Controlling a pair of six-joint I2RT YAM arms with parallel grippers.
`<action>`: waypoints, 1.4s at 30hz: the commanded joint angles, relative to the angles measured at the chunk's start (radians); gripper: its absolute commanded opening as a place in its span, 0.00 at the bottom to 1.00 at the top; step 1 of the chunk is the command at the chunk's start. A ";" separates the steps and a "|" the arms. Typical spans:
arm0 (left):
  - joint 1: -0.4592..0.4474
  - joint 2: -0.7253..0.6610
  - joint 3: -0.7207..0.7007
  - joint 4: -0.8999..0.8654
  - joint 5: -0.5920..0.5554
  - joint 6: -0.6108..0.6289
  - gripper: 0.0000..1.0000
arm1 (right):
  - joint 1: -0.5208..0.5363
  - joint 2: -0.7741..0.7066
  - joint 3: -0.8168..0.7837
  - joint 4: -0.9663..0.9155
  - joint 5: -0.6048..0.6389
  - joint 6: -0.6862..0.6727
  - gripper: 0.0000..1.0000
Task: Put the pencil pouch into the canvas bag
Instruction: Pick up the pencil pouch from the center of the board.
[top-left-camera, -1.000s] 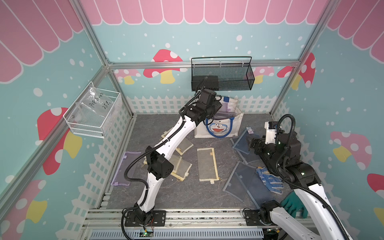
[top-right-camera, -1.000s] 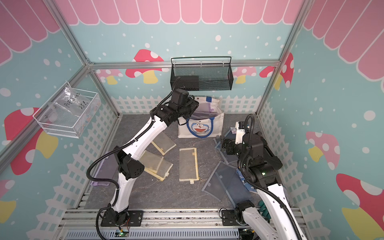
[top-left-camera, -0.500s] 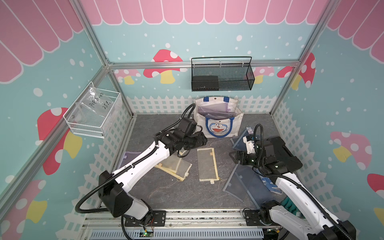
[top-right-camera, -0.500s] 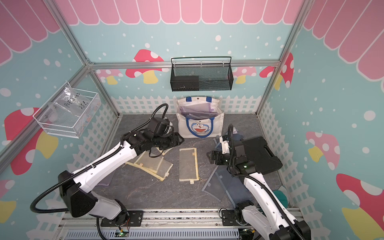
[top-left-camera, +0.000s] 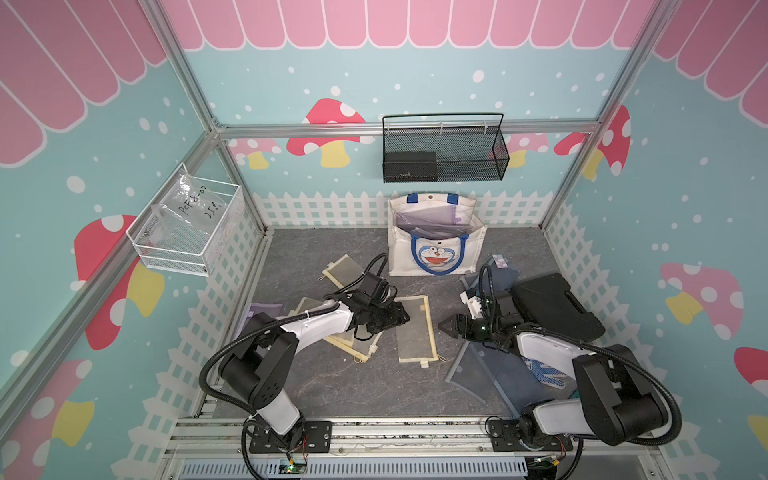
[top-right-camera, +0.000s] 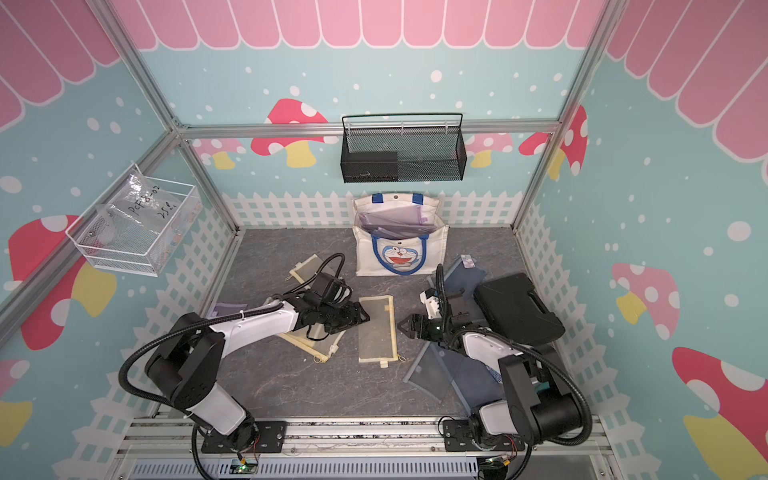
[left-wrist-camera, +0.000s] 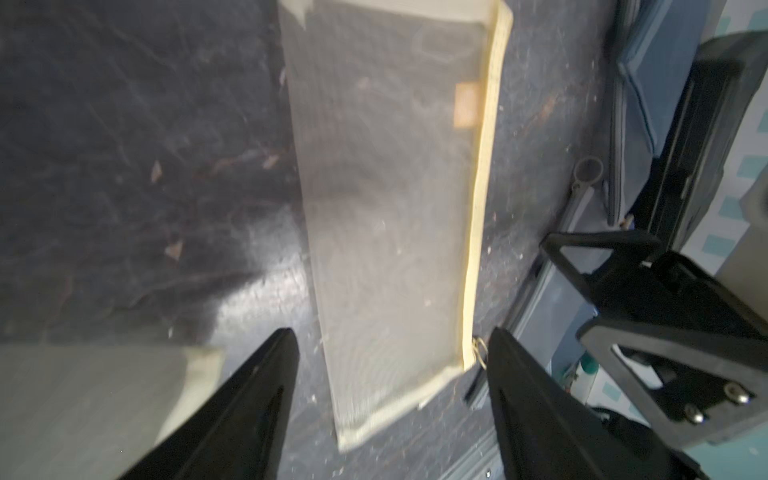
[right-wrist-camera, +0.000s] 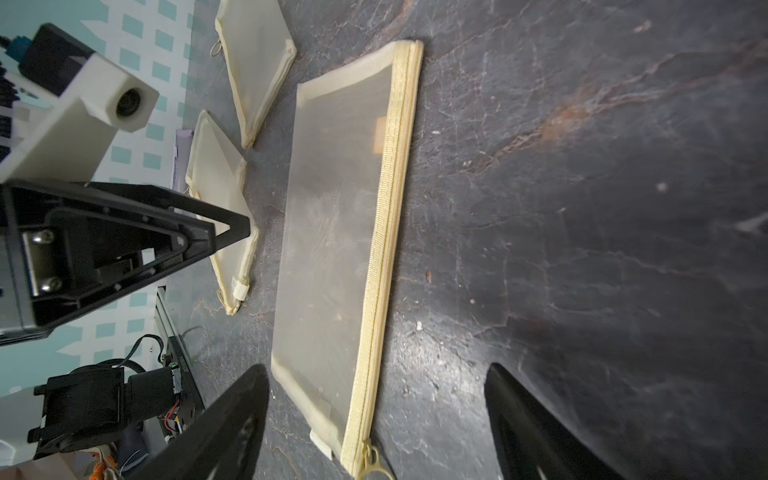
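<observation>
A yellow-edged mesh pencil pouch (top-left-camera: 415, 328) (top-right-camera: 376, 328) lies flat mid-floor. The cream canvas bag (top-left-camera: 399, 257) (top-right-camera: 365, 259), with blue handles and a cat face, stands upright at the back; a purple pouch (top-left-camera: 428, 218) sticks out of its mouth. My left gripper (top-left-camera: 405, 318) (left-wrist-camera: 390, 336) hovers low at the pouch's left edge, jaws open, holding nothing. Opposite it, at the right edge, my right gripper (top-left-camera: 442, 326) (right-wrist-camera: 376, 370) is also open and empty. The pouch (left-wrist-camera: 395, 187) (right-wrist-camera: 340, 228) lies ahead of both in the wrist views, its zipper end between the right fingertips.
Two more yellow mesh pouches (top-left-camera: 343, 270) (top-left-camera: 357, 347) lie left of the middle one, partly under my left arm. Blue pouches (top-left-camera: 482, 374) and a black case (top-left-camera: 552, 303) crowd the right side. A black mesh basket (top-left-camera: 442, 153) hangs over the bag.
My left arm has swung down from the bag's mouth to the floor beside the middle pouch, leaving a purple pouch in the bag. My right gripper has moved left toward the pouch.
</observation>
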 joint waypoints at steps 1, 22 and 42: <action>0.019 0.067 0.032 0.081 0.012 0.017 0.67 | 0.012 0.074 0.033 0.127 -0.017 0.031 0.80; -0.081 0.164 -0.100 0.447 0.070 -0.168 0.17 | 0.057 0.266 0.076 0.225 -0.044 0.039 0.30; -0.117 -0.330 0.307 -0.364 -0.252 -0.176 0.00 | 0.052 -0.291 0.260 -0.307 0.208 -0.150 0.79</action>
